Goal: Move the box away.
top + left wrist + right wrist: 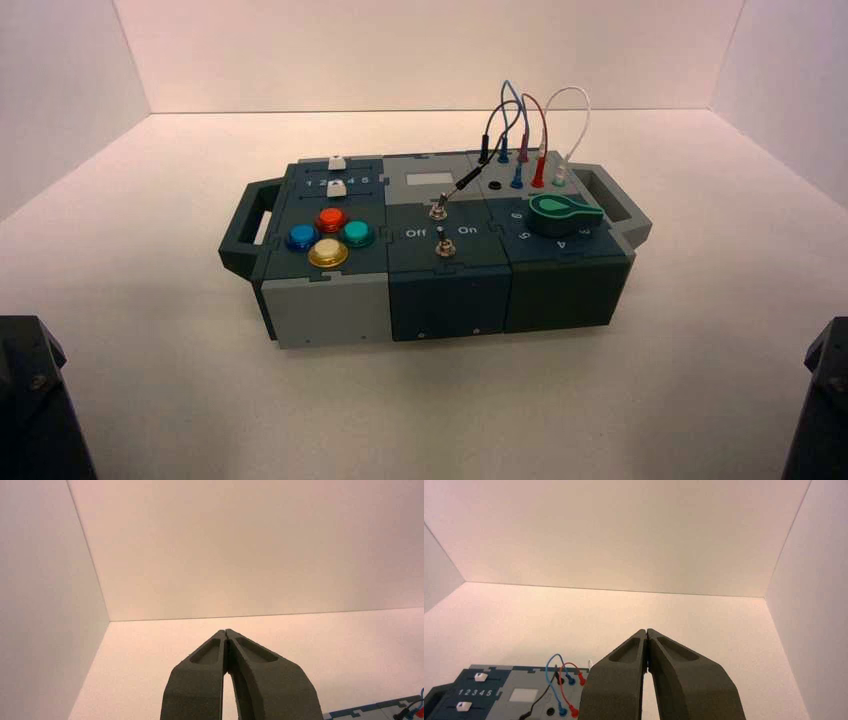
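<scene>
High view puts the box mid-table, turned slightly, well ahead of both arms, with nothing touching it. It has a handle at each end, left handle and right handle; on top sit four coloured buttons, two toggle switches, a green knob and looped wires standing up from the rear sockets.

Likely trouble: a push from one side only would probably swing the box rather than slide it away. A gripper coming in high could snag the wires, flip a toggle or press a button. Pushing near the top edge might tip it.

Left gripper has its fingers pressed together and holds nothing, off to the left of the box with only a corner of the panel showing. Right gripper is likewise pinched closed on nothing, looking over the box's rear part at the sliders and wire plugs.

From above, both arms are cut off at the lower corners, so their reach to the box is hard to judge. The box's far wall and underside are hidden.
</scene>
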You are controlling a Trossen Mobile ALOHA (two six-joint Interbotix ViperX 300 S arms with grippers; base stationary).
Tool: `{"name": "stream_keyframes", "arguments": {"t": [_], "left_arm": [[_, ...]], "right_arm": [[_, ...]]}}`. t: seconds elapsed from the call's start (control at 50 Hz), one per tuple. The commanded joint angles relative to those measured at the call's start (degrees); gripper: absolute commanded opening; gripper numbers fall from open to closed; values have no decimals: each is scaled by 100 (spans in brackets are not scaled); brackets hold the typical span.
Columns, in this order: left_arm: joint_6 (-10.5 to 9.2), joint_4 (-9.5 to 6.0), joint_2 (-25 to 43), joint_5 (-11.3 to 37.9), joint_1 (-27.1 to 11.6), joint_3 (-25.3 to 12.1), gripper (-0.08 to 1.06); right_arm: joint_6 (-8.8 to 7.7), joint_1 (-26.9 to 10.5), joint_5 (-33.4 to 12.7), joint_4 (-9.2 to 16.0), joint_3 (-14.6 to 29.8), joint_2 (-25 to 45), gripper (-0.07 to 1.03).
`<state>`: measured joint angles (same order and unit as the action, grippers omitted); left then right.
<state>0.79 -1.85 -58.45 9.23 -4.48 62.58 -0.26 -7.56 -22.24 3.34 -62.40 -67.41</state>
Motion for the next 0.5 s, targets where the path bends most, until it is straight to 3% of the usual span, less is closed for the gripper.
{"name": "stream_keyframes", "arguments": {"t": [0.02,0.34,0.46,0.5], "left_arm": [[18,-9,35,-44,18,-167,-3],[9,-9,62,70,18,-167,-3],[0,-70,167,589,-149,-281,-3],[0,-105,229,861,-360,-360,-3]], "right_arm": [[18,18,35,18,141,62,-2],[18,0,-88,79,149,62,-2],[9,-35,-475,229,202,97,-2],[9,-44,-668,272,255,132,-2]]}}
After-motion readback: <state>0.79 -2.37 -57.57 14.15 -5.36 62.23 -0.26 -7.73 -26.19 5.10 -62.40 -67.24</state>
